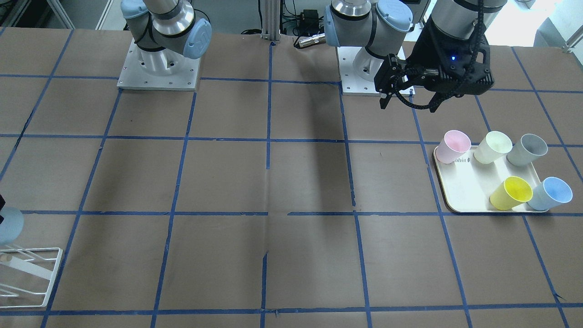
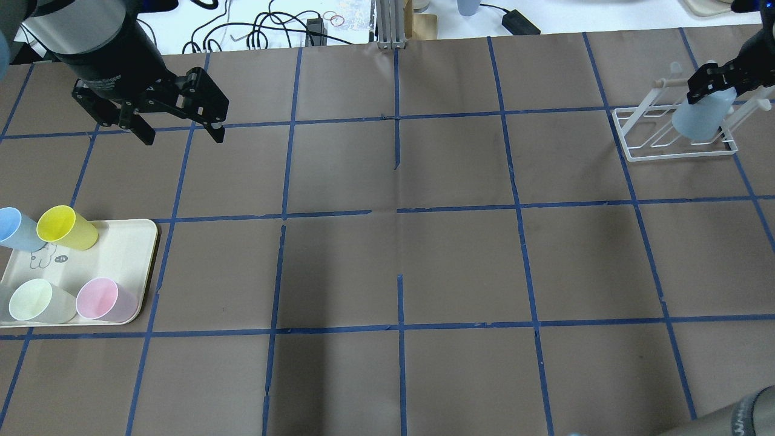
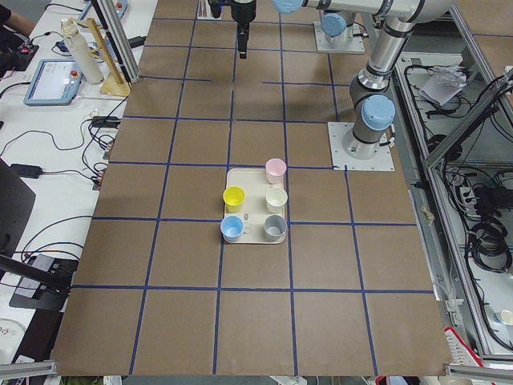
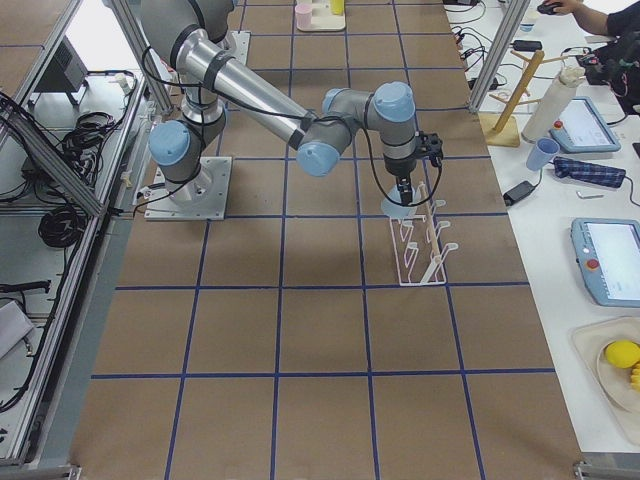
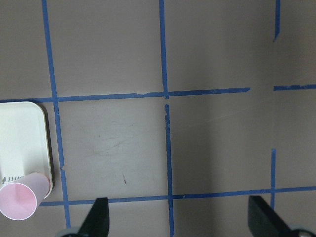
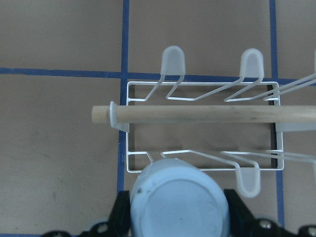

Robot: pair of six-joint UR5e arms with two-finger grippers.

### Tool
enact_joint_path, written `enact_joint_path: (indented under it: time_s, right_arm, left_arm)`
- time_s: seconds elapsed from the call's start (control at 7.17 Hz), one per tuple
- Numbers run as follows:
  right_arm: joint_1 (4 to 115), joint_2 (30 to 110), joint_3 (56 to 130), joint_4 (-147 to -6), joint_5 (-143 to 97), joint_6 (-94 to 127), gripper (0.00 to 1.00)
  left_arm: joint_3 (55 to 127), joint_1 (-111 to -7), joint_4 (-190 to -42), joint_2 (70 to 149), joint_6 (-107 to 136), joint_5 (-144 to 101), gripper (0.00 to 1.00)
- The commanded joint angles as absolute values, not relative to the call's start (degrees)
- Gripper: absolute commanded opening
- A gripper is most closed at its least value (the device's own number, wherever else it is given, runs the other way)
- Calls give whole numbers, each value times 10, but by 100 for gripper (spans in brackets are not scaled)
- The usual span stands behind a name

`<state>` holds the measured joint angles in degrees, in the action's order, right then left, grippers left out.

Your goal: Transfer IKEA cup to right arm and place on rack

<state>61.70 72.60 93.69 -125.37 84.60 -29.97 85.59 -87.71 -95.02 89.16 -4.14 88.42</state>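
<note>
The right gripper (image 6: pixel 178 219) is clamped on the IKEA cup (image 2: pixel 701 121), with a finger (image 6: pixel 121 215) pressed to each side near its base. The cup hangs upside down over the rack (image 2: pixel 654 130), base toward the wrist camera and mouth down. In the overhead view the rack stands at the table's 2 o'clock. In the wrist view the cup sits at about 7 o'clock on the rack's frame, over the near row of prongs. The wooden rod (image 6: pixel 207 114) runs across the frame at the cup's 12 o'clock. Whether the rim touches a wire I cannot tell.

The left gripper (image 2: pixel 181 136) hangs above the table at 10 o'clock, jaws spread wide, with nothing between them. The tray (image 2: pixel 130 254) lies at the table's 8 o'clock, toward 7 o'clock from that gripper and well apart from the rack. Five cups stand mouth-up on it. The pink cup (image 1: pixel 453 146), cream cup (image 1: pixel 494 146) and grey cup (image 1: pixel 528 149) form the row on the tray's 6 o'clock side in the overhead view. The yellow cup (image 1: pixel 512 192) and blue cup (image 1: pixel 552 192) form the row on its 12 o'clock side.
</note>
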Motion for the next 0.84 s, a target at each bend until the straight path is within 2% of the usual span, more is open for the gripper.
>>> enact_joint_path:
  time_s: [0.0,0.42,0.56,0.7]
  right_arm:
    - [617,713,938,-1253,846,-299,0]
    - [617,690,939,-1260,846,-299,0]
    - [617,690,939,-1261,847,-299,4]
    - [617,690,939,-1262,846,-299,29]
  left_arm:
    - [856,-877,-950,890,-41,884,100]
    - [857,-877,-950,889,-40,884,100]
    - [857,-877,-949,890,-41,883,100]
    - [857,-877,-949,889,-41,883,100]
